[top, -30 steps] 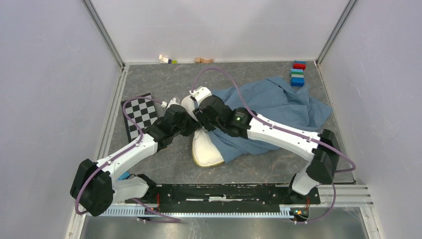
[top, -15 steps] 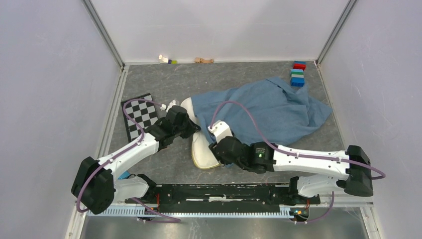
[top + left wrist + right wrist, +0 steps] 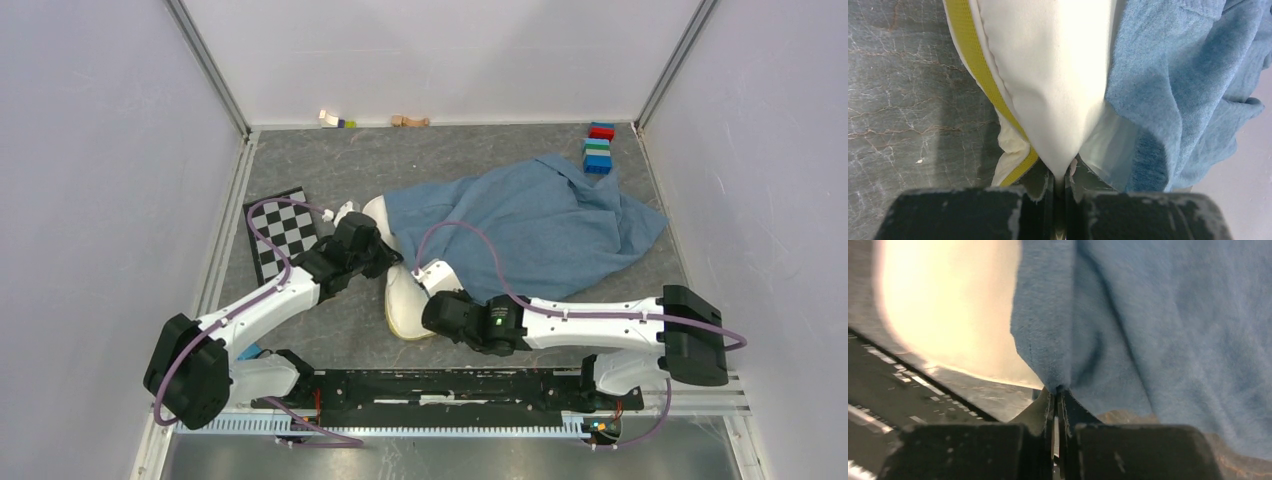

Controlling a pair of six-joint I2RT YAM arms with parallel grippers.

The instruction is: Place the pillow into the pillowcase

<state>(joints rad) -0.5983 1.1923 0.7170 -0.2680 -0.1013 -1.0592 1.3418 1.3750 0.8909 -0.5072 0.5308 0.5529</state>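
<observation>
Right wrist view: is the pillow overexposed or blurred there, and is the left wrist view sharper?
Right wrist view: the pillow is washed out to a glowing cream patch with soft edges; the pillowcase is slightly blurred. Left wrist view: sharper, the yellow band and seam show clearly.

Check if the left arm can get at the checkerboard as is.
Probably not yet: the left fingers are shut on the pillow. The checkerboard lies beside that arm, so after letting go the way looks free.

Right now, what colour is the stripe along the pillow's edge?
Yellow. The stripe shows best in the left wrist view.
</observation>
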